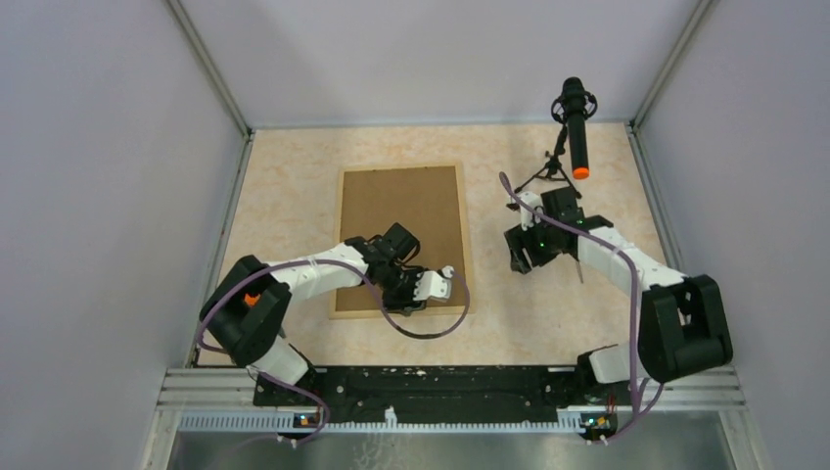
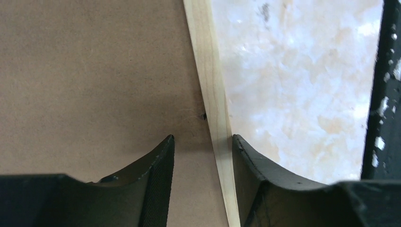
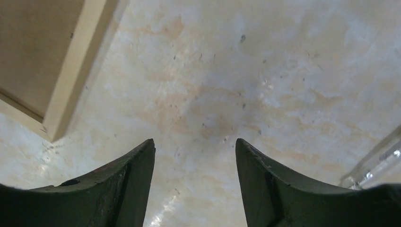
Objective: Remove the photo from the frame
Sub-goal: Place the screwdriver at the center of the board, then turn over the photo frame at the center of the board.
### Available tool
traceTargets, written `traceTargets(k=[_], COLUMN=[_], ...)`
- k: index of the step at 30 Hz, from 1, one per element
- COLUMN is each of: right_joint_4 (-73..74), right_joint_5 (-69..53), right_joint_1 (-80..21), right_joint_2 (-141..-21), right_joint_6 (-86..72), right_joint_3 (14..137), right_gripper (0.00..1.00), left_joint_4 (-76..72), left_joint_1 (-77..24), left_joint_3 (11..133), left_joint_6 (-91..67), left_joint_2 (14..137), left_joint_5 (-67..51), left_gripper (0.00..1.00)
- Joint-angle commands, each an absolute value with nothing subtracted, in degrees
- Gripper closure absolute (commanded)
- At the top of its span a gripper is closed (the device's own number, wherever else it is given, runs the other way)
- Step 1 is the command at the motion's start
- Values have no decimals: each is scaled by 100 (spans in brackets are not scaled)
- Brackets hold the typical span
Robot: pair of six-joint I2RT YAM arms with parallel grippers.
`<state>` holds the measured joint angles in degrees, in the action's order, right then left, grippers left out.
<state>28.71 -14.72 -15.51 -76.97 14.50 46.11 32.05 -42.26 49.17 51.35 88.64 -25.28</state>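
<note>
The frame [image 1: 401, 201] lies back side up on the table, brown fibreboard on top with a light-wood rim; the photo is hidden under it. My left gripper [image 1: 411, 304] is low over the frame's near edge. In the left wrist view, the gripper [image 2: 203, 142] is open, with one finger [image 2: 158, 175] over the fibreboard [image 2: 94, 85] and the other just outside the wood rim [image 2: 215, 104]. My right gripper [image 1: 524, 257] is open and empty above bare table right of the frame. In the right wrist view, the gripper [image 3: 195, 144] has a frame corner [image 3: 66, 80] at its upper left.
A black microphone on a small tripod [image 1: 576, 127] stands at the back right, just behind the right gripper. A black rail [image 1: 440, 382] runs along the near table edge and shows in the left wrist view [image 2: 383, 94]. Grey walls enclose the table.
</note>
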Motion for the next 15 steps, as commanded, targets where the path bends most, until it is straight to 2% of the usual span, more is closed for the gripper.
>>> traceTargets(k=[1, 4, 9, 13, 15], right_joint_4=[2715, 2561, 2391, 2241, 2178], right_joint_5=[-1993, -2098, -2242, -2148, -2111], right_joint_1=[-1698, -1833, -1930, -2003, -2003], right_joint_2=[-8389, -8766, -9363, -9681, -9810], right_joint_6=[877, 565, -182, -741, -1018], right_joint_3=[5383, 5676, 6253, 6599, 6682], right_gripper=[38, 39, 39, 37, 36], left_joint_4=[2405, 2184, 2381, 2531, 2654], left_joint_1=[-4224, -4146, -3926, -4085, -4329], left_joint_3=[4876, 5099, 5325, 5373, 5472], left_joint_6=[4771, 4434, 4283, 4167, 3997], left_joint_2=[9486, 9938, 9988, 9746, 9828], left_joint_5=[-1826, -1289, -1433, -1443, -1214], left_gripper=[52, 59, 62, 45, 43])
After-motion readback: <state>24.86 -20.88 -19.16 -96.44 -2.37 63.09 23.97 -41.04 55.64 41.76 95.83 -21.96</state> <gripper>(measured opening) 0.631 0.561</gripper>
